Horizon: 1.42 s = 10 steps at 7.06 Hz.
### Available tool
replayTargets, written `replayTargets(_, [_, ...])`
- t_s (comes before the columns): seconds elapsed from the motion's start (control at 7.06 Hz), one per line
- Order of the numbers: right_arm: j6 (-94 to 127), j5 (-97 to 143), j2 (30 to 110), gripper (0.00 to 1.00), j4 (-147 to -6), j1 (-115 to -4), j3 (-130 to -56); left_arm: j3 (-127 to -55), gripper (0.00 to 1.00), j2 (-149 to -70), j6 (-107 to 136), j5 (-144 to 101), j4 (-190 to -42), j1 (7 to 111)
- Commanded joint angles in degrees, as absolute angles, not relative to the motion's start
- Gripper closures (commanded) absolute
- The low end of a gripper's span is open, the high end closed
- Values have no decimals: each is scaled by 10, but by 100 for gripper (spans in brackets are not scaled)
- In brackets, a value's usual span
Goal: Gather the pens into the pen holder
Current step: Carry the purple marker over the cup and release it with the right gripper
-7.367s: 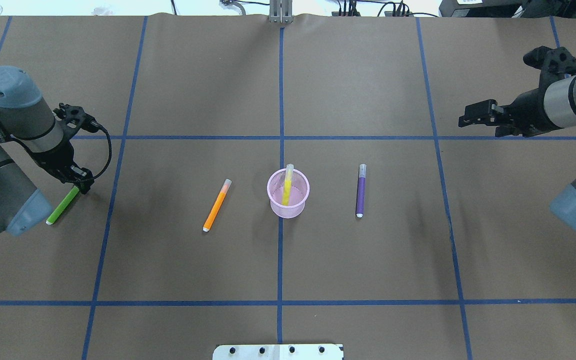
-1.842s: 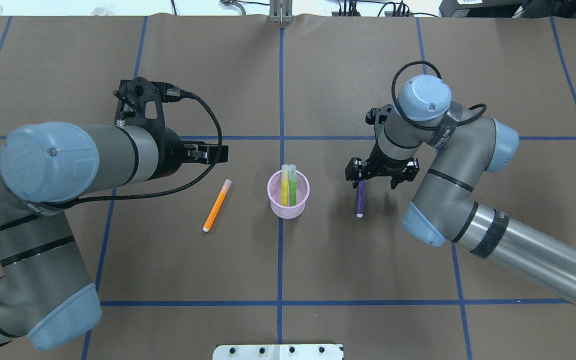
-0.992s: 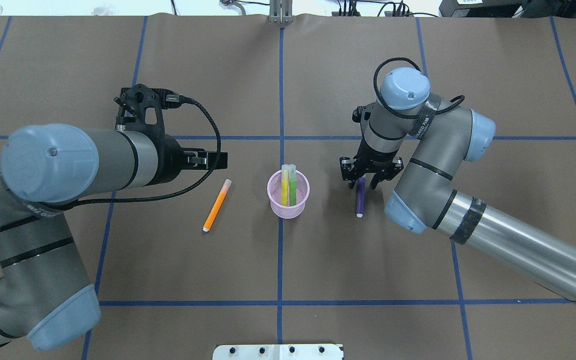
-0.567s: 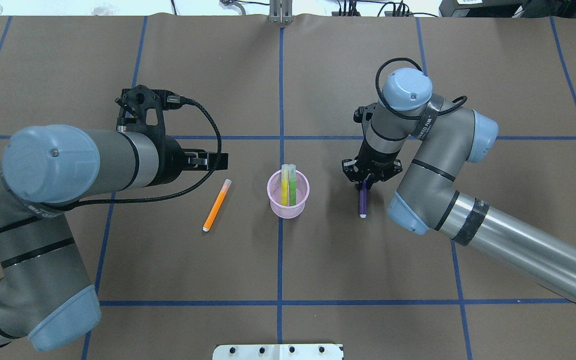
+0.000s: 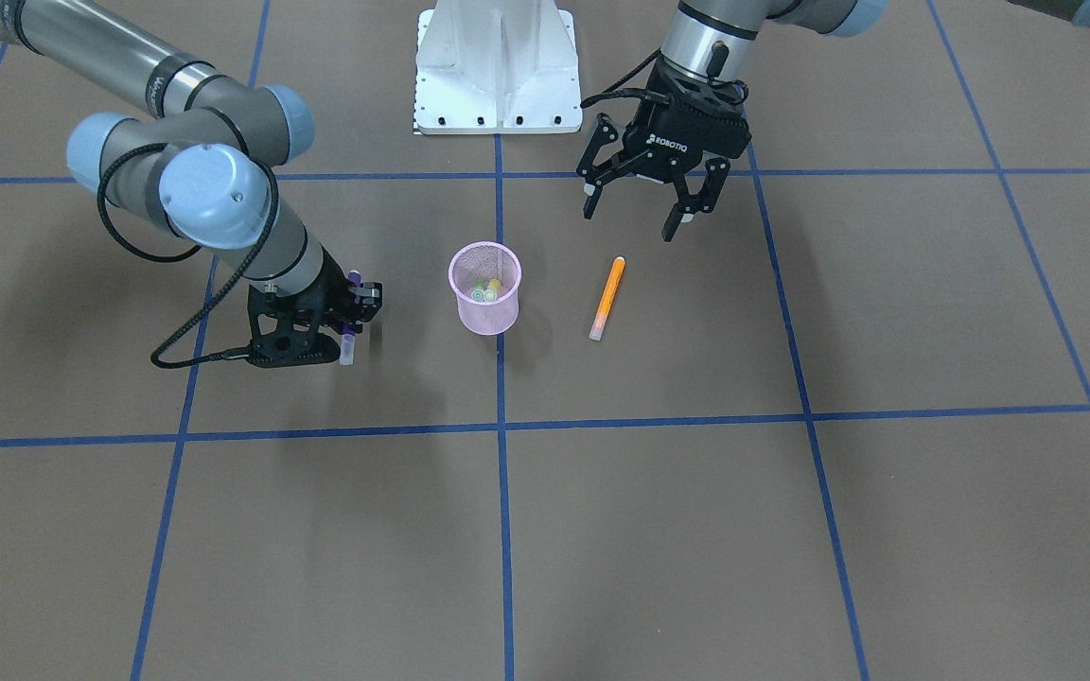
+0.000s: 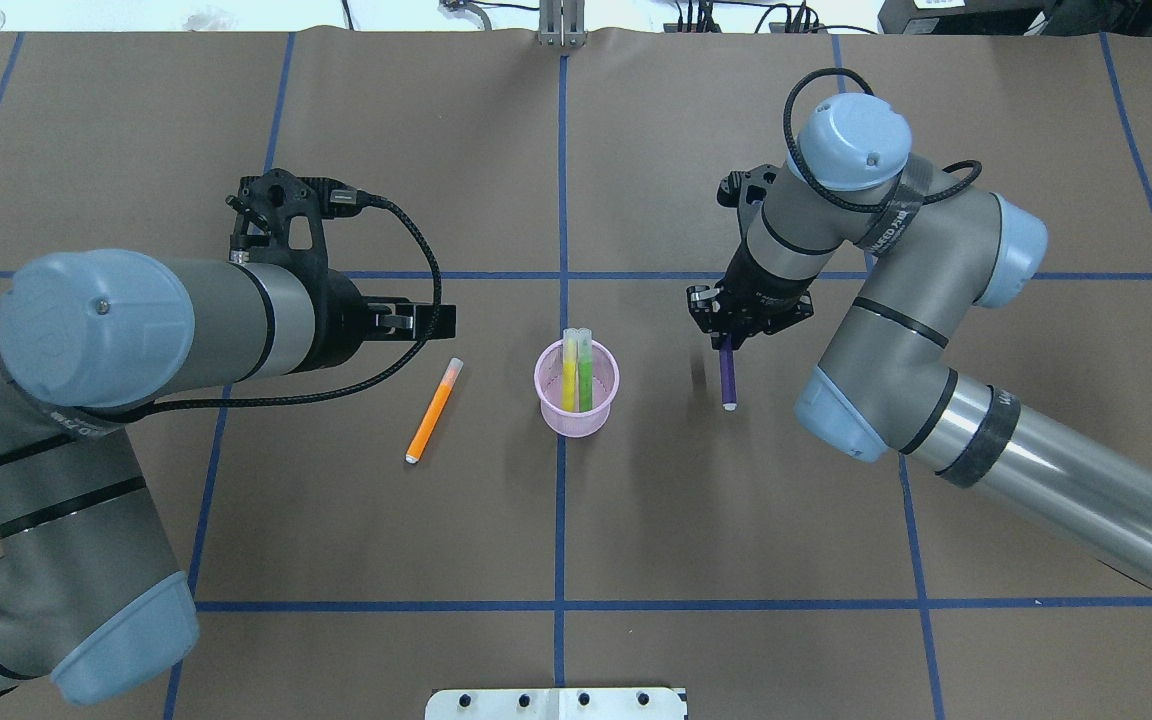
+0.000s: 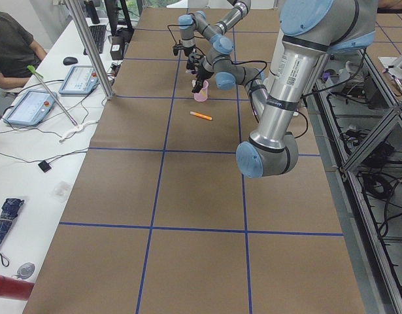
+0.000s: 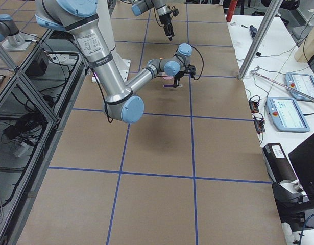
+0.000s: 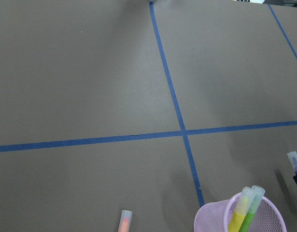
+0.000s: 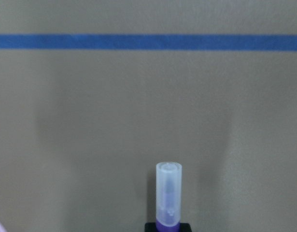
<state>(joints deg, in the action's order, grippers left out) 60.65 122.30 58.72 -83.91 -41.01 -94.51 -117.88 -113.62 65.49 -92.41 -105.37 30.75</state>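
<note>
The pink mesh pen holder stands at the table's middle with a yellow pen and a green pen upright in it. My right gripper is shut on the purple pen, held off the table to the cup's right, and it also shows in the front view. Its pale cap is at the bottom of the right wrist view. The orange pen lies flat left of the cup. My left gripper is open and empty, above and behind the orange pen's cap end.
Blue tape lines cross the brown paper table. The robot's white base plate is at the near edge. In the left wrist view the cup's rim is at the bottom right and the orange pen's cap at the bottom edge.
My right gripper came down over the purple pen, shut on it and has lifted it off the table. The left arm has risen and moved a good way.
</note>
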Motion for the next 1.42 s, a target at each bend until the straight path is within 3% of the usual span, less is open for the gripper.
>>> replayTargets(0.0, [674, 1058, 599, 100, -843, -369, -1061, -1184, 1, -1114, 649, -925, -1056, 308])
replayTargets(0.42, [678, 951, 586, 100, -795, -317, -1099, -1178, 1, -1095, 649, -925, -1061, 307])
replayTargets(0.85, [794, 655, 593, 100, -696, -196, -1091, -1160, 1, -1097, 641, -925, -1068, 305])
replayTargets(1.28, [826, 560, 594, 100, -695, -158, -1079, -1160, 1, -1096, 621, -925, -1071, 305])
